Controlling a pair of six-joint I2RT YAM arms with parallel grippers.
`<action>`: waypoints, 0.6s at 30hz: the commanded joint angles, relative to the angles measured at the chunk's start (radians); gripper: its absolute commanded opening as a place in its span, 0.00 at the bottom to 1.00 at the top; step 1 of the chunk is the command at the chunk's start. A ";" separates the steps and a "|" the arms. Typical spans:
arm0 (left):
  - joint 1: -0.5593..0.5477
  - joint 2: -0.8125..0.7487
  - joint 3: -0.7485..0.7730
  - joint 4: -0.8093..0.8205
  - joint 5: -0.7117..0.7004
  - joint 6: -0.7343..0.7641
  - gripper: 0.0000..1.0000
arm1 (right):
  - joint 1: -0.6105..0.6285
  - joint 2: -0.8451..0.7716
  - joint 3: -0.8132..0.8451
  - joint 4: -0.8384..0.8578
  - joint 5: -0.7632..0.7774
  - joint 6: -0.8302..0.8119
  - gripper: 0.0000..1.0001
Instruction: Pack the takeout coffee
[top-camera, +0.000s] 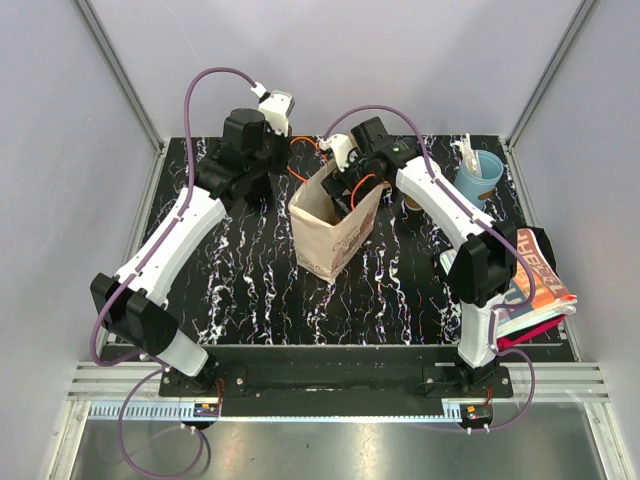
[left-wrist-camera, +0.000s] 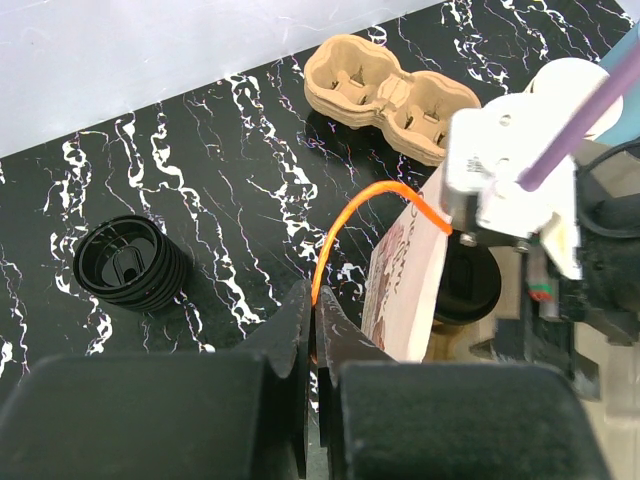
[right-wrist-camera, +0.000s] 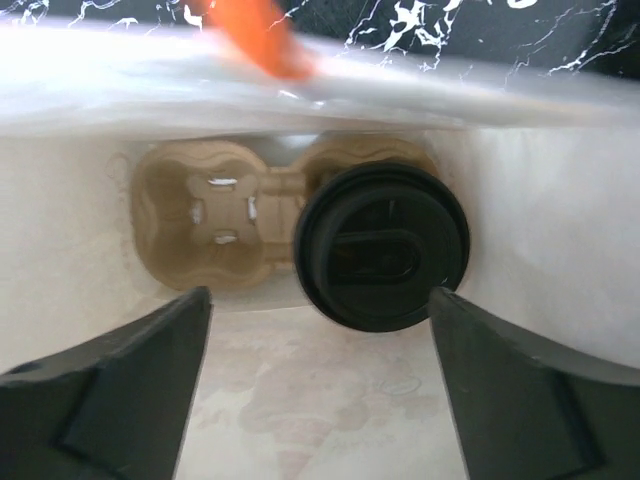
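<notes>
On the black marbled table (top-camera: 250, 290) the paper bag (top-camera: 335, 235) stands open at centre, and my right gripper (right-wrist-camera: 318, 300) hangs in its mouth, jaws spread wide and touching nothing. Below it, on the bag floor, a pulp carrier (right-wrist-camera: 200, 215) holds the takeout coffee (right-wrist-camera: 382, 247), black lid on, in its 3 o'clock cell. At the bag's 11 o'clock my left gripper (left-wrist-camera: 315, 295) is pressed together on the orange handle (left-wrist-camera: 345, 215).
</notes>
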 joint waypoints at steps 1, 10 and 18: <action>-0.002 -0.006 0.016 0.044 0.019 -0.008 0.00 | -0.005 -0.110 0.025 -0.005 0.033 -0.019 1.00; -0.002 -0.006 0.016 0.044 0.019 -0.007 0.00 | -0.005 -0.210 0.059 -0.037 0.039 -0.036 1.00; -0.002 -0.014 0.018 0.043 0.021 -0.001 0.01 | -0.005 -0.311 0.059 -0.050 0.027 -0.011 1.00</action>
